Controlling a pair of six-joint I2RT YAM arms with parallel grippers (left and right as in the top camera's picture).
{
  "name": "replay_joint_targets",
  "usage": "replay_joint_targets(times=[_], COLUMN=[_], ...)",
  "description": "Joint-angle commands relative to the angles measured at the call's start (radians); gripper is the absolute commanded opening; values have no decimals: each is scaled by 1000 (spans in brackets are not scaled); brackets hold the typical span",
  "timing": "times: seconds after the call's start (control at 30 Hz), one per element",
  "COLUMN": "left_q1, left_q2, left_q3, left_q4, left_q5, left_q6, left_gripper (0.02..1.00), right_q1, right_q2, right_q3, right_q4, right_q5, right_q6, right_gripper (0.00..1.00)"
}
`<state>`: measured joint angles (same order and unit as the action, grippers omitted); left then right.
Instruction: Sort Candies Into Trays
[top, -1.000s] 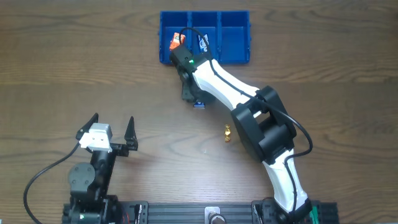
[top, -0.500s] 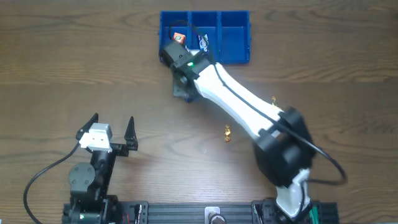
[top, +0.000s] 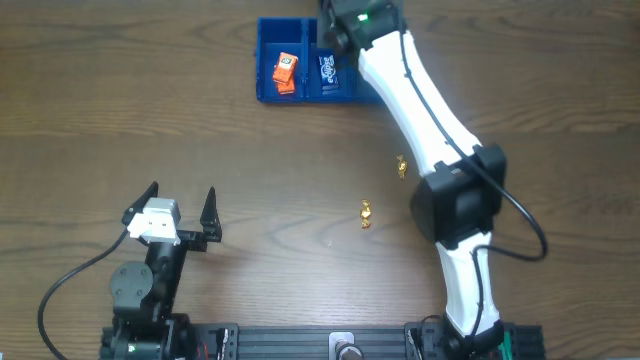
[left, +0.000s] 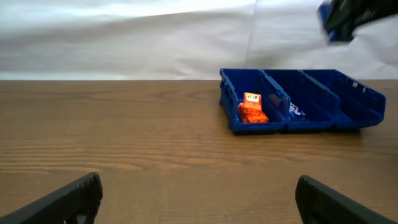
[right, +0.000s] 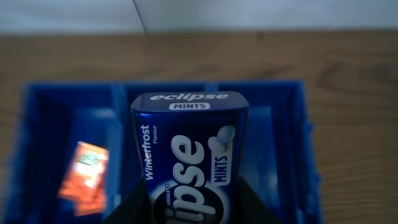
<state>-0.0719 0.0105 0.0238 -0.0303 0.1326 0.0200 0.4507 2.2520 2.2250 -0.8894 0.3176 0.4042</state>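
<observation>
Clenching mint tin (right: 189, 149) in right pincer (right: 193, 210), middle slot of tray (right: 297, 143) directly below. Could bounce into neighbouring slot if released from this height.

Bright, even light; soft faint shadows; pale sheen on table (top: 560, 100)

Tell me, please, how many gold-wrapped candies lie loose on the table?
2. One gold candy lies near the table's middle; the second gold candy lies beside the right arm, closer to the blue tray. The arm might hide others.
</observation>
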Motion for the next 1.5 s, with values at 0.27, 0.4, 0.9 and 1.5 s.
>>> replay_joint_targets(times=[0.27, 0.4, 0.9, 1.5], left_q1=[6, 6, 6, 6], left_q2=[-6, -6, -6, -6], left_q3=[-19, -19, -19, -19], left_q4=[-34, -34, -34, -34], left_q5=[21, 21, 21, 21], left_q6=[3, 3, 3, 3], left_gripper=[998, 998, 996, 998], right_q1=[5, 18, 35, 179], right_q2=[108, 108, -141, -709], right_q3=[8, 8, 66, -1096], right_q4=[37, 36, -197, -107], right_q5=[-30, -31, -30, -290], right_q6=[-43, -43, -68, 172], right_gripper=[102, 323, 943, 956])
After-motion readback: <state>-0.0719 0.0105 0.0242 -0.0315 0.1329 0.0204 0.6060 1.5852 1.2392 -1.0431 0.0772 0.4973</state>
